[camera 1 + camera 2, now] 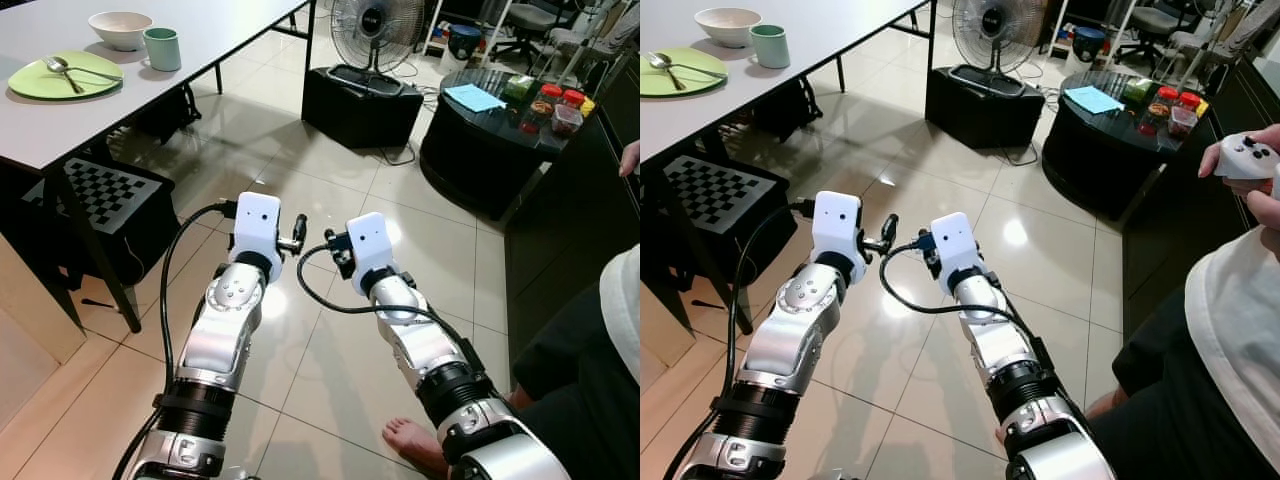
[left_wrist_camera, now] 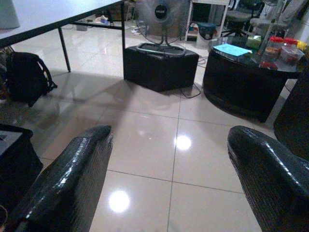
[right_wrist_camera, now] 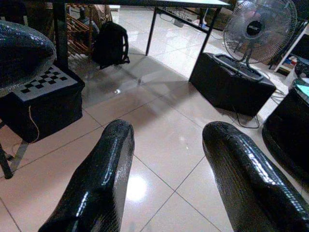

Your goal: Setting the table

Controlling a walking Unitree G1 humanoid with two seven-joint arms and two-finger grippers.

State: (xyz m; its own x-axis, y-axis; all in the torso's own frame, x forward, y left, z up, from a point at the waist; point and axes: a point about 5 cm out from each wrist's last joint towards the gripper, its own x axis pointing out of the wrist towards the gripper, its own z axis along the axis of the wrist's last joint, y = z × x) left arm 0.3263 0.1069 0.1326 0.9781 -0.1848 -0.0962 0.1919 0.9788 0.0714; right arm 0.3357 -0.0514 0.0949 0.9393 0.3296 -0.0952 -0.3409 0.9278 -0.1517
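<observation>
A white table [image 1: 70, 120] stands at the far left. On it lies a green plate [image 1: 40, 82] with a spoon and fork [image 1: 62, 68] across it. Behind the plate are a white bowl [image 1: 120, 30] and a green cup [image 1: 162, 48]. Both arms are raised side by side over the tiled floor, well short of the table. My left gripper [image 2: 169, 169] is open, with nothing but floor between its fingers [image 2: 72, 174]. My right gripper [image 3: 169, 164] is also open and holds nothing.
A fan [image 1: 375, 30] sits on a black box [image 1: 360, 105] ahead. A round black table [image 1: 490, 150] with jars is at the right. A checkerboard box [image 1: 95, 200] sits under the white table. At the right, a person holds a controller [image 1: 1245, 158], with a bare foot [image 1: 415, 440] near my right arm.
</observation>
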